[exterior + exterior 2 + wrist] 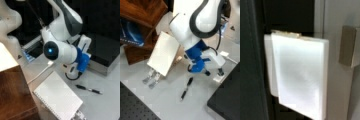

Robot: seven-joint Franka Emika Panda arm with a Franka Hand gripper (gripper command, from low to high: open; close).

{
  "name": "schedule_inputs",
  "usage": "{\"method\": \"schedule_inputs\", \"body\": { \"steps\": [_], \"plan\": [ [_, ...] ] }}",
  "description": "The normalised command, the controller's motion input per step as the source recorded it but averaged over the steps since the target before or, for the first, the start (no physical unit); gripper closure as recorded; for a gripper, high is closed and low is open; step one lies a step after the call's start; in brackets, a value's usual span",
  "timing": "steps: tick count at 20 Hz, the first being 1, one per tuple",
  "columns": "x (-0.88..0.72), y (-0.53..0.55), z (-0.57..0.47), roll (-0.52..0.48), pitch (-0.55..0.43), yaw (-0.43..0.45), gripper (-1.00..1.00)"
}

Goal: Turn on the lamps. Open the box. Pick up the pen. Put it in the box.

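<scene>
Two cameras off the arm show the box closed, its black lid flat over grey sides: at a front view's right (105, 51) and at a front view's bottom right (226, 100). The gripper (75, 71) hangs low at the front edge of the box in both front views, where its blue mount and white body (216, 72) sit just beside the case; its fingers are spread wide open. The wrist view is filled by a white latch plate (300, 75) very close to the lens, with a grey surface and a small pale block (348, 47) to its right (the fingertips do not show there). The pen (88, 89) lies on the grey table (105, 105), apart from the gripper and near the box; it shows again below the gripper (186, 88). A white spiral-bound pad (58, 98) lies beside the pen, toward a front view's left. A white cable (41, 72) runs across the table near the pad.
</scene>
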Motion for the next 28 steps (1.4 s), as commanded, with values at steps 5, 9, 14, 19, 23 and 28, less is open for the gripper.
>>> {"method": "schedule_inputs", "body": {
  "steps": [5,9,14,19,23,28],
  "plan": [
    [0.09,-0.01,-0.05,0.269,-0.033,0.05,-1.0],
    [0.09,0.02,-0.09,0.293,-0.042,0.024,-1.0],
    [0.09,-0.01,-0.11,0.264,-0.03,0.028,-1.0],
    [0.11,0.0,-0.07,0.244,-0.012,0.017,-1.0],
    [0.12,0.03,-0.06,0.249,-0.025,0.038,-1.0],
    [0.11,0.02,-0.06,0.232,-0.03,0.044,-1.0]
  ]
}}
